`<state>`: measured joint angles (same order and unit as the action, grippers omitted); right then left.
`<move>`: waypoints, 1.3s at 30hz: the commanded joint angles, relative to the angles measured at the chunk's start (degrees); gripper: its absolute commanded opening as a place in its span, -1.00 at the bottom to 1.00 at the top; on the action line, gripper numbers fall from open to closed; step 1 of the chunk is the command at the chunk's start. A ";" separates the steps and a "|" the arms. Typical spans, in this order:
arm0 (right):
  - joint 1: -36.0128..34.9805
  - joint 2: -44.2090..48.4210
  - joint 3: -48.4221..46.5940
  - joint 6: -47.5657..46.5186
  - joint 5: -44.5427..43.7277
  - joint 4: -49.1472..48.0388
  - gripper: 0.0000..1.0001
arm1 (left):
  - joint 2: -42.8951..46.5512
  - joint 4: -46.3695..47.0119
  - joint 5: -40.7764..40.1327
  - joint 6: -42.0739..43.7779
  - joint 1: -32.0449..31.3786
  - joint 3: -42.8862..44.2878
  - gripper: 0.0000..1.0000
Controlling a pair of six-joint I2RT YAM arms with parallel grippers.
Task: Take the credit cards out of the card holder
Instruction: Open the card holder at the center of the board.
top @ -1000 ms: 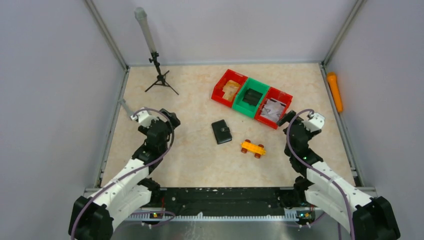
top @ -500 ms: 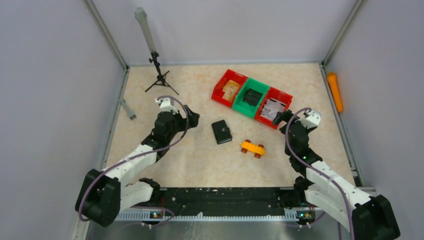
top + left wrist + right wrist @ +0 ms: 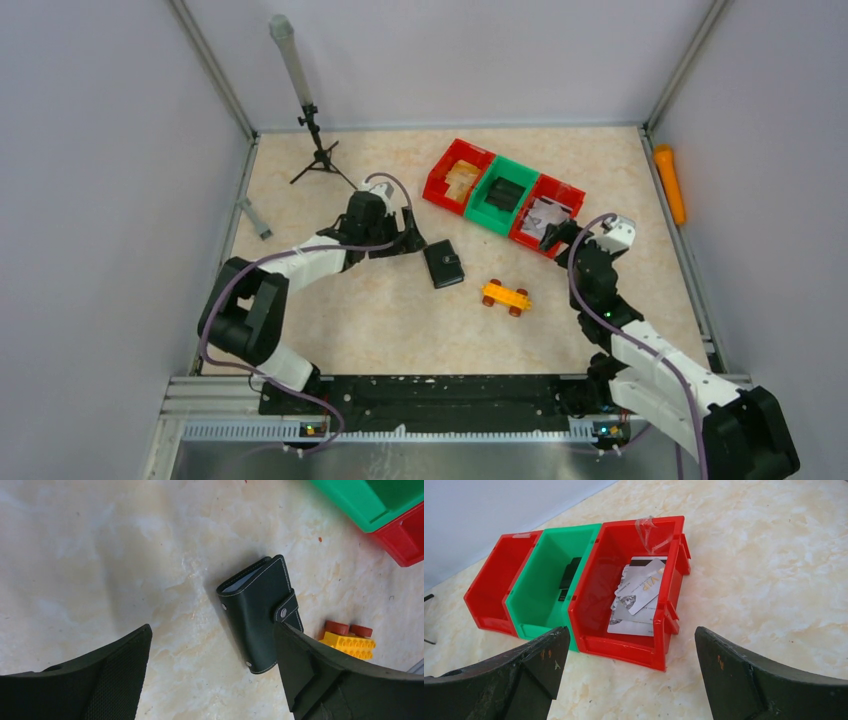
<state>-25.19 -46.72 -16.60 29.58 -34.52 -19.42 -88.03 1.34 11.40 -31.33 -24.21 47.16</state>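
Note:
The black card holder (image 3: 443,264) lies closed on the table's middle, its strap snapped shut; it also shows in the left wrist view (image 3: 257,614). My left gripper (image 3: 409,238) is open and empty, just left of the holder, its right finger overlapping the holder's near edge in the wrist view (image 3: 212,667). My right gripper (image 3: 556,235) is open and empty, near the right red bin (image 3: 548,215). Several cards (image 3: 636,597) lie in that bin (image 3: 629,647).
A green bin (image 3: 503,195) holding a black object and a second red bin (image 3: 457,176) stand beside it. A yellow-orange brick car (image 3: 506,297) lies right of the holder. A small black tripod (image 3: 318,155) stands at back left, a grey tool (image 3: 254,218) at the left edge, an orange object (image 3: 670,184) at the right wall.
My left arm has swung far right and forward, from the left side to right beside the card holder. My right gripper has shifted slightly left toward the red bin.

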 commanded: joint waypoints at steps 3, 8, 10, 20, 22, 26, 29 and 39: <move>0.27 -0.97 -1.31 -0.91 1.40 -2.58 0.96 | -4.58 -6.62 8.17 0.68 -0.14 5.66 0.58; 0.23 -1.77 -1.61 -0.93 1.94 -2.64 0.95 | -8.72 -9.33 11.77 1.20 -0.81 8.68 0.43; 0.21 -2.03 -1.76 -0.93 2.28 -2.64 0.94 | -9.83 -10.27 11.85 1.49 -1.19 9.69 0.40; 0.23 -3.29 -2.08 -1.70 5.45 -3.63 0.94 | -13.92 -9.34 14.92 0.67 -1.63 11.01 0.06; 0.23 -4.54 -2.62 -2.67 8.60 -4.23 0.94 | -14.64 -9.39 15.84 0.45 -1.63 11.54 -0.16; 0.20 -10.17 -4.03 -7.11 24.87 -9.79 0.92 | -12.98 -7.99 14.91 0.33 -1.53 10.69 -0.67; -0.27 -17.02 -7.71 -8.31 37.69 -11.71 0.83 | -8.69 -5.06 11.24 0.31 -1.54 7.56 -0.90; -18.31 -39.07 -24.59 -19.02 30.69 -0.67 0.86 | -6.50 2.57 17.38 -1.40 -1.54 4.71 -1.00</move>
<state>-36.75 -81.03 -35.22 16.91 1.83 -24.18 -96.07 -2.63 24.38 -31.66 -25.69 52.80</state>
